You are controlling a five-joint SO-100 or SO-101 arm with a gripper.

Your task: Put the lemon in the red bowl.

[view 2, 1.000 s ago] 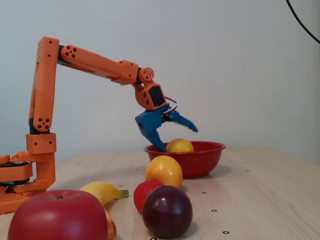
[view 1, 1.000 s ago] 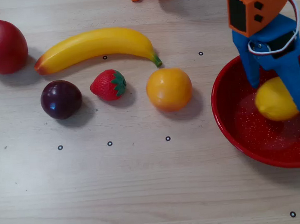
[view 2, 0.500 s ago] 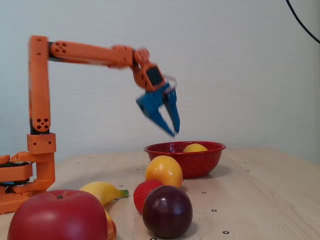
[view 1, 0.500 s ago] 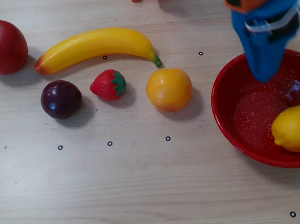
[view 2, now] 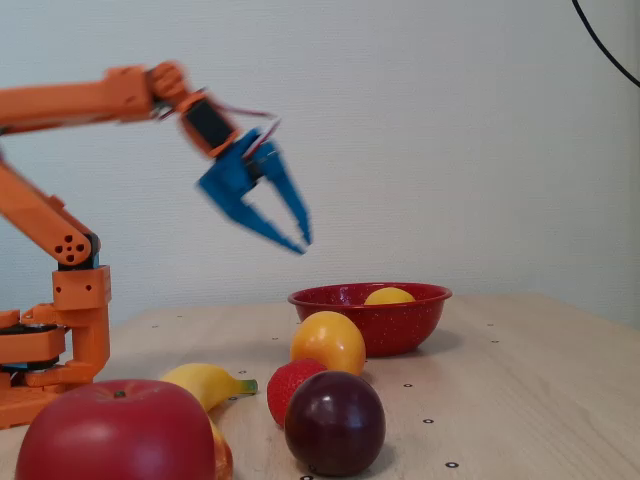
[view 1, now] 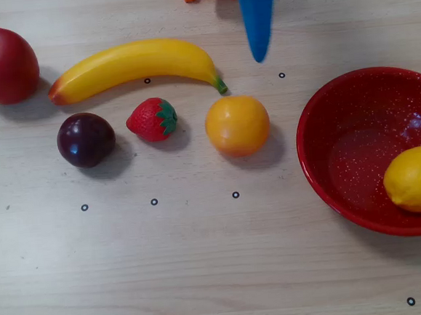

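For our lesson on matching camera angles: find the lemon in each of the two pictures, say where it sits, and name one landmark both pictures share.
Overhead view: the lemon lies at the right edge, inside the red bowl, against its lower right wall.
Fixed view: only the lemon's top shows above the bowl's rim, right of centre.
Shared landmark: the orange, just left of the bowl overhead, stands in front of and left of it in the fixed view.

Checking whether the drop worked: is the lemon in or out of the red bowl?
In. The lemon rests inside the red bowl, against its right side in the overhead view; the hand is clear.
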